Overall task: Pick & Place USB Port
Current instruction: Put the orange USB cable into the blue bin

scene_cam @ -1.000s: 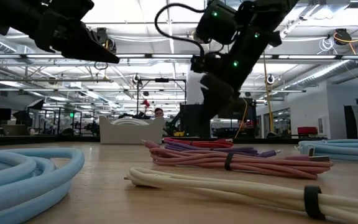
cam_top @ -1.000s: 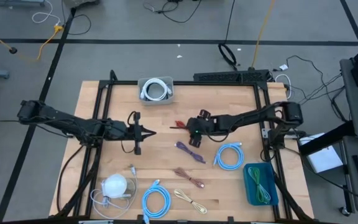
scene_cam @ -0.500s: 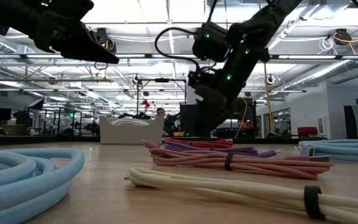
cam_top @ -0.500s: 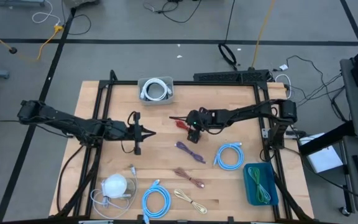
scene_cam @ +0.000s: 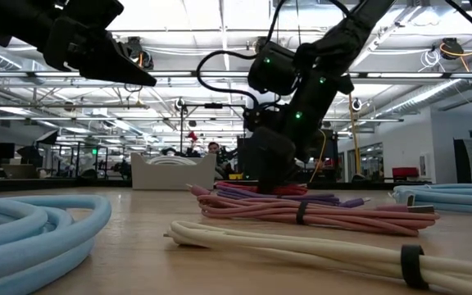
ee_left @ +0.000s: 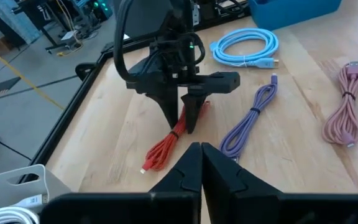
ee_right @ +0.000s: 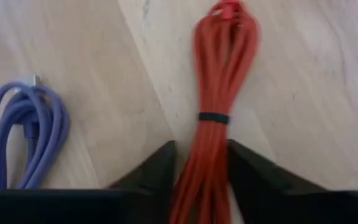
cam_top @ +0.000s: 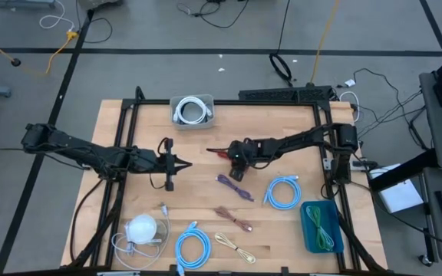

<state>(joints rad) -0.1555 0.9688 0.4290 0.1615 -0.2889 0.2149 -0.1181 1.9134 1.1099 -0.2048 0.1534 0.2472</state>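
Wooden tabletop [cam_top: 129, 123], centre: your right gripper [ee_right: 201, 165] straddles the red cable bundle [ee_right: 219, 93], fingers closing beside it. Soft, light; grasp near its tie band [ee_right: 213, 117]. Left gripper [ee_left: 196, 163] waits closed, left-centre.

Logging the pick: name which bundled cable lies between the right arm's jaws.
The red cable, straddled by the right gripper; the purple cable lies beside it, outside the jaws.

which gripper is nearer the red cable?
Right. The right gripper straddles the red cable, one finger on each side. The left gripper hangs shut and apart from it, toward the table's left.
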